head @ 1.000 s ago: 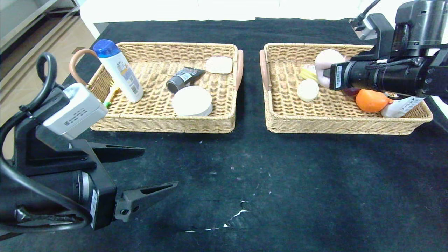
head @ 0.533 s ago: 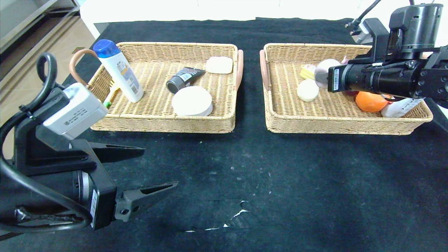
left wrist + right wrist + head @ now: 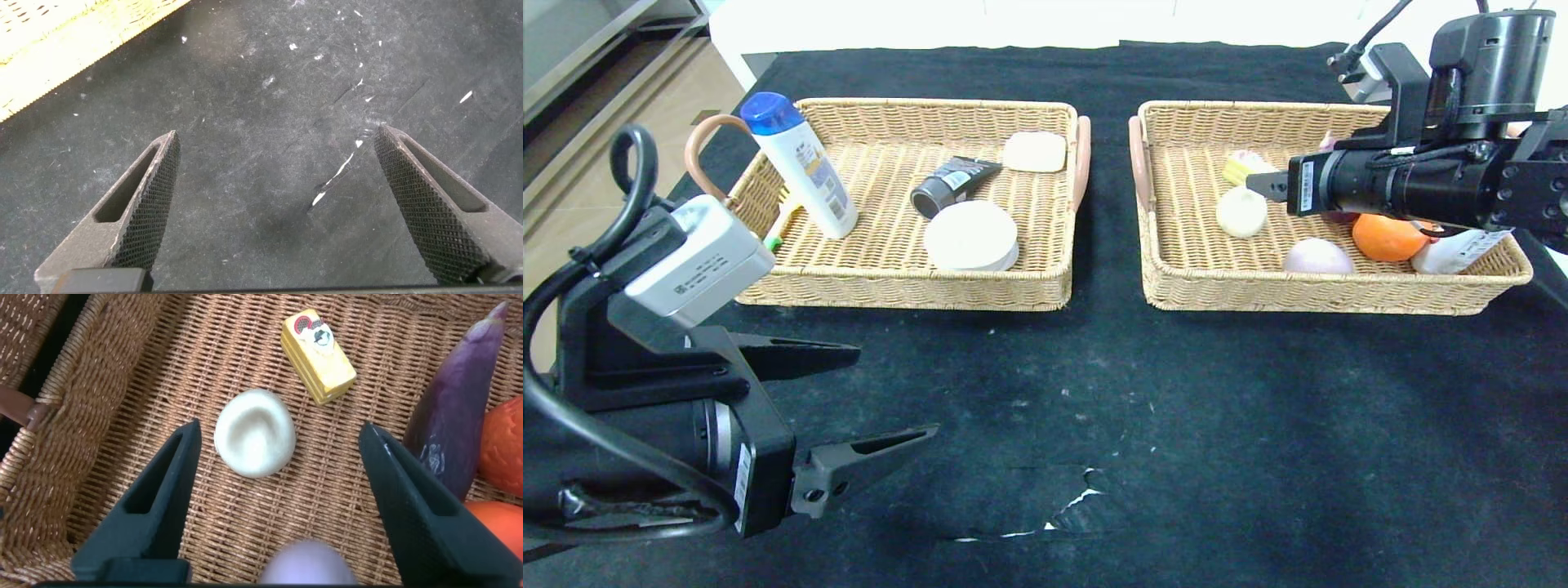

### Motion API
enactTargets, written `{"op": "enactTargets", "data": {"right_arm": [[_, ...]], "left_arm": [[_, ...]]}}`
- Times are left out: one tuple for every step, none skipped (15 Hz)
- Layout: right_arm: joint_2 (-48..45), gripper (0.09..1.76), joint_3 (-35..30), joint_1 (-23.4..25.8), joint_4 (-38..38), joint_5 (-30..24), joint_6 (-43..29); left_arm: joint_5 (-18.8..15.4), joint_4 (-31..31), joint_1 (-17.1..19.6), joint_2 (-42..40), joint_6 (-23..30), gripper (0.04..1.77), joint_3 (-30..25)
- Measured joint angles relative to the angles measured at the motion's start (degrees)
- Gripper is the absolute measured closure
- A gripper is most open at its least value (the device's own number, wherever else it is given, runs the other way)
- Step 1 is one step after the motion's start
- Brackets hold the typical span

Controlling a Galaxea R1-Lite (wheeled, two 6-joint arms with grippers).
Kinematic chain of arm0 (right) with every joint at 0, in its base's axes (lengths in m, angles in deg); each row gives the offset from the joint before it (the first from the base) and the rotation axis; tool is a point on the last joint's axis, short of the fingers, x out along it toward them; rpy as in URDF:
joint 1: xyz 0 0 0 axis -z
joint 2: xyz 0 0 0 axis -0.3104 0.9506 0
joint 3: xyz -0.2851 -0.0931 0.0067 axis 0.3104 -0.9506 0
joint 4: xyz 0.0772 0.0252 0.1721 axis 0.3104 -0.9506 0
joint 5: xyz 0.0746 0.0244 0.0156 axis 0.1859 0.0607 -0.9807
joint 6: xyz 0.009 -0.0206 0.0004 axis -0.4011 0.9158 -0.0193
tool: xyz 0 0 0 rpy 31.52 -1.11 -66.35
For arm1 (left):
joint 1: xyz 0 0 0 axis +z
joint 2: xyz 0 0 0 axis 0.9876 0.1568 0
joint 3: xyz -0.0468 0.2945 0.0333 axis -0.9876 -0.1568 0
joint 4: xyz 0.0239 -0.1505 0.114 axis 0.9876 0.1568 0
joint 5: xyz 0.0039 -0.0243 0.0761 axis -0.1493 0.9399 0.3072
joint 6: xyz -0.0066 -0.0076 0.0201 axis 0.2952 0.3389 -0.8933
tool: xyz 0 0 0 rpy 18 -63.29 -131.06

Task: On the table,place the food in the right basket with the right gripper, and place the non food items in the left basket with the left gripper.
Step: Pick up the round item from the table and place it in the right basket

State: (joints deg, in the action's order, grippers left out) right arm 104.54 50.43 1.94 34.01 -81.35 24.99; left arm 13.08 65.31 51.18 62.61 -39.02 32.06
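Observation:
The pinkish-mauve bun (image 3: pixel 1317 256) lies free in the right basket (image 3: pixel 1307 292) near its front wall; it also shows in the right wrist view (image 3: pixel 310 570). The cream-white bun (image 3: pixel 1241 211) (image 3: pixel 255 431) and the yellow cake slice (image 3: pixel 1245 167) (image 3: pixel 319 358) lie in the same basket. My right gripper (image 3: pixel 1262 186) (image 3: pixel 279 429) hovers over them, open and empty. The white bottle with blue cap (image 3: pixel 805 167), the black tube (image 3: pixel 952 185) and the round white dish (image 3: pixel 970 235) are in the left basket (image 3: pixel 898 292). My left gripper (image 3: pixel 897 389) (image 3: pixel 278 133) is open and empty over the black table (image 3: pixel 1176 408) at the front left.
An orange (image 3: pixel 1388 237), a purple eggplant (image 3: pixel 458 416) and a lying white bottle (image 3: pixel 1454 249) fill the right basket's right side. A pale flat pad (image 3: pixel 1034 151) lies at the left basket's back. The cloth is torn near the front edge (image 3: pixel 1078 502).
My right gripper has opened and let go of the pinkish-mauve bun, which now lies at the front of the right basket. The left arm has not moved.

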Motion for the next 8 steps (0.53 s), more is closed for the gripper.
{"op": "enactTargets", "data": {"right_arm": [[0.02,0.39,0.00,-0.01,-0.01,0.00,0.00],[0.02,0.36,-0.18,-0.01,-0.06,0.07,0.06],[-0.11,0.33,-0.57,-0.06,-0.15,0.05,0.06],[-0.48,0.31,-1.04,-0.12,-0.30,0.02,0.06],[-1.21,0.29,-1.54,-0.23,-0.41,0.00,0.06],[-2.38,0.27,-2.47,-0.43,-0.59,-0.02,0.09],[-3.85,0.26,-3.85,-0.74,-0.61,-0.04,0.13],[-5.81,0.24,-5.75,-1.19,-0.61,-0.09,0.13]], "left_arm": [[0.00,0.00,0.00,0.00,0.00,0.09,0.00],[0.00,0.00,0.00,-0.02,0.00,0.09,0.02],[0.01,0.00,0.00,-0.05,0.01,0.09,0.05],[0.04,0.00,0.02,-0.05,0.06,0.09,0.06],[0.06,-0.01,0.06,-0.06,0.06,0.09,0.11],[0.04,0.00,0.04,-0.11,0.04,0.09,0.16],[0.01,0.00,0.02,-0.17,0.01,0.09,0.16],[0.06,-0.01,0.00,-0.24,0.01,0.09,0.17]]}}
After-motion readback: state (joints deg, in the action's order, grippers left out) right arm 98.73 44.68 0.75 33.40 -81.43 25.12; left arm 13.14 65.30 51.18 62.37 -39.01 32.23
